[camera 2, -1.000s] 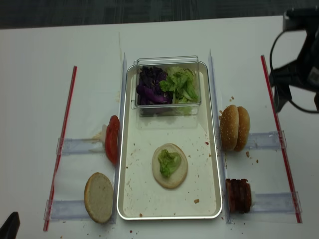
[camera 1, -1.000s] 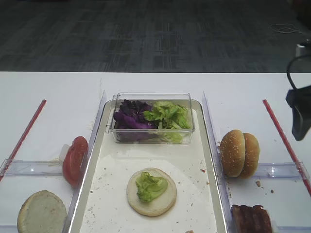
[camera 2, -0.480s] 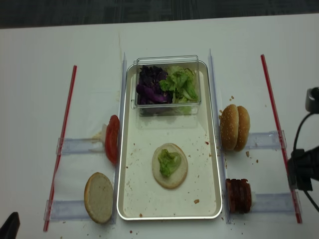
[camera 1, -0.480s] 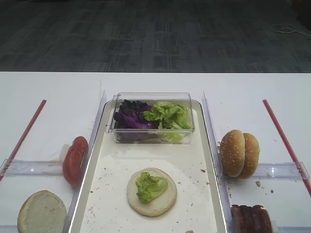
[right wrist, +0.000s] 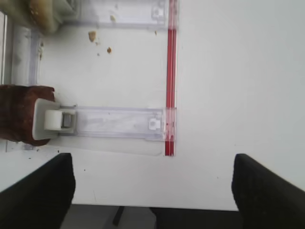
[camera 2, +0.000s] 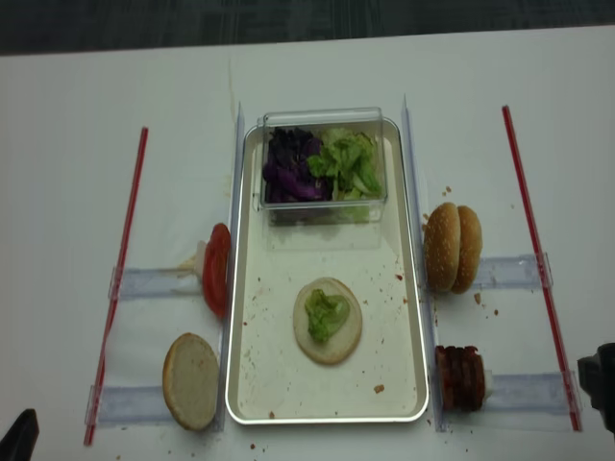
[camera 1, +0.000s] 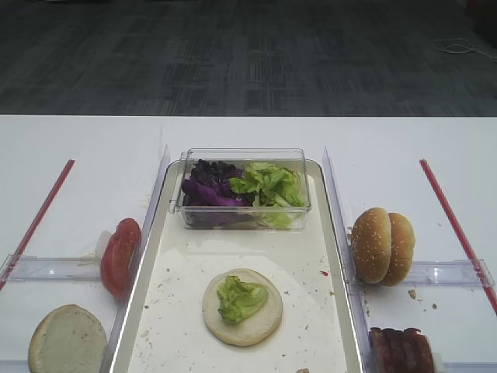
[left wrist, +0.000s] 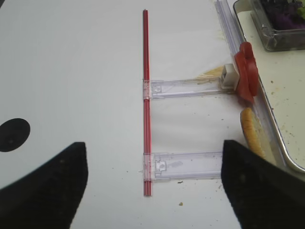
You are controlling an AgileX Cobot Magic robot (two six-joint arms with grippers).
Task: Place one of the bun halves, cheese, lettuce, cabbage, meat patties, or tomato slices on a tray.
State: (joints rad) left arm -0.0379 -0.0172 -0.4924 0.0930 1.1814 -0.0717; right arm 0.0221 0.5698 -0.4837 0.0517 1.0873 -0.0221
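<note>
The silver-rimmed tray (camera 2: 420, 365) holds a pale bun half (camera 2: 338, 341) topped with a lettuce piece (camera 2: 325, 313). A clear tub at its far end holds purple cabbage (camera 2: 291, 165) and lettuce (camera 2: 351, 163). Tomato slices (camera 2: 216, 269) and another pale bun half (camera 2: 191, 380) sit left of the tray. Sesame bun halves (camera 2: 454, 247) and meat patties (camera 2: 461, 377) sit to its right. No cheese shows. My right gripper (right wrist: 152, 191) is open and empty over the table's front right, right of the patties (right wrist: 21, 119). My left gripper (left wrist: 155, 191) is open and empty at the front left.
Red strips (camera 2: 120, 279) (camera 2: 538, 259) run along both sides, joined to clear plastic holders (camera 2: 524, 392) (camera 2: 154, 281). Crumbs dot the tray floor and the table. The table's front edge lies just under my right gripper in the right wrist view.
My right arm has swung from the far right of the table down to the front right corner and left the first exterior view. The food has not moved.
</note>
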